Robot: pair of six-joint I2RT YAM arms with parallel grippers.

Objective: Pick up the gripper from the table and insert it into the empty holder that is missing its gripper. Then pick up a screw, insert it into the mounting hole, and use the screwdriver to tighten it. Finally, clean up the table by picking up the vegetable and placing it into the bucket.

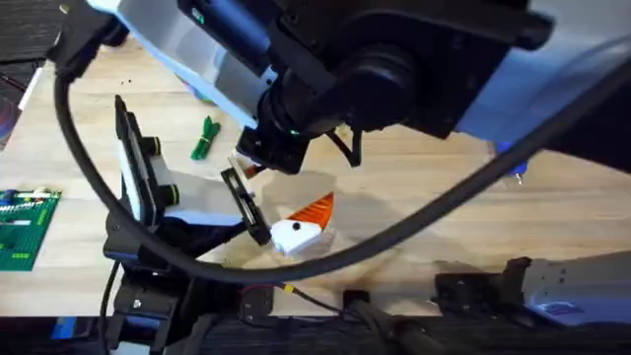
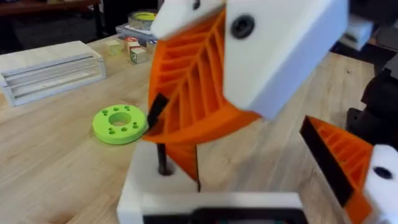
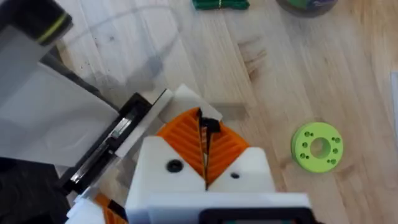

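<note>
Right gripper (image 3: 205,155) closed on a thin black screw, left gripper (image 2: 261,149) spread — its white finger mount right at the screw (green disc (image 3: 317,146) near).

A robotics lab or workshop: a pale wooden workbench (image 1: 552,212) carries a green circuit board (image 1: 25,229) at its left edge, with black cables (image 1: 89,158) looping across.

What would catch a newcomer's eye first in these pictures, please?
Most striking is the big dark arm looming close under the overhead camera, over the middle of the wooden table. Beneath it sits a white block with an orange ribbed finger, and a small green vegetable lies farther back to the left.
</note>
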